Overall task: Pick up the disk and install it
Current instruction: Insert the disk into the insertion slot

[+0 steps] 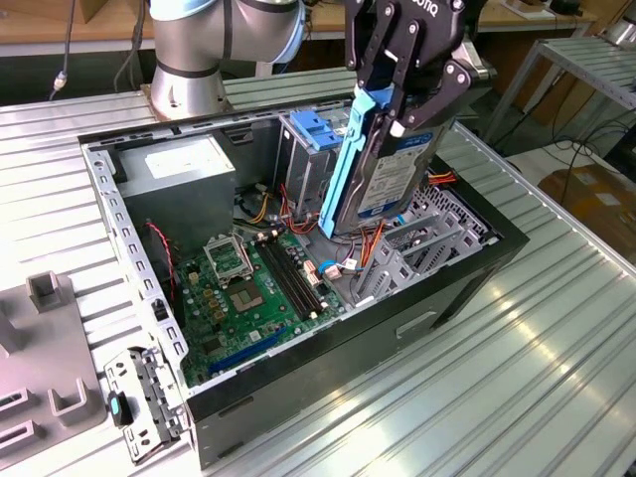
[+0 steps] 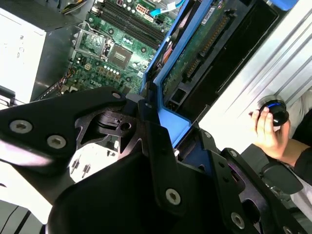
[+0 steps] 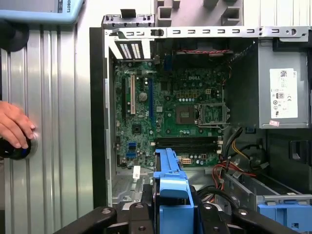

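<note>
One ribbed surface (image 1: 556,328) carries the open computer case (image 1: 129,248). The disk (image 1: 391,184) hangs on edge above the case's interior, clamped in your gripper (image 1: 397,104). Judge it dense, rigid and shock-sensitive, with slick metal faces. Hold the stiff casing beside the blue side rail (image 1: 343,169).

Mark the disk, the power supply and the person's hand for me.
disk (image 1: 396,184), exterior view, labelled face.
power supply (image 1: 184,161), exterior view, white sticker.
hand (image 3: 14,125), first wrist view, back of the hand.
</note>
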`<action>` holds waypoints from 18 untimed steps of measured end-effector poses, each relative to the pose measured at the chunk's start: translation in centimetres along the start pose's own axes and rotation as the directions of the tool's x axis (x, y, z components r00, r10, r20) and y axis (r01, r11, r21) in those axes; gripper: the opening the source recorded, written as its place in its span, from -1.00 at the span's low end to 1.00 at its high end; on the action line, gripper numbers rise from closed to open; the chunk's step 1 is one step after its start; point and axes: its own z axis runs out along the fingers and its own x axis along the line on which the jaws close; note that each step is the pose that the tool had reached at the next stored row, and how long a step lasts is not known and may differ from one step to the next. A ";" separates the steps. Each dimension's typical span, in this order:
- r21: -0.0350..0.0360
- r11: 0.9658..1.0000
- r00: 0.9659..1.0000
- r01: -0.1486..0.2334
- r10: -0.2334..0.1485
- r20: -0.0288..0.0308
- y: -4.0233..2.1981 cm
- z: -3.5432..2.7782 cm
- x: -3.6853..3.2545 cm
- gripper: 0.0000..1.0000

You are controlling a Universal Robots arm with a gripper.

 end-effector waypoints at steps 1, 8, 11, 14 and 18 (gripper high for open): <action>0.000 1.000 1.000 0.000 0.000 0.000 -0.03 0.00 0.01 -0.25; 0.000 1.000 1.000 0.000 0.000 0.000 -0.11 0.01 0.06 -0.25; 0.000 1.000 1.000 0.000 0.000 0.000 -0.11 0.01 0.12 -0.25; 0.000 1.000 1.000 0.000 0.000 0.000 -0.12 0.01 0.30 -0.25; 0.000 1.000 1.000 0.000 0.000 0.000 -0.12 0.02 0.72 -0.25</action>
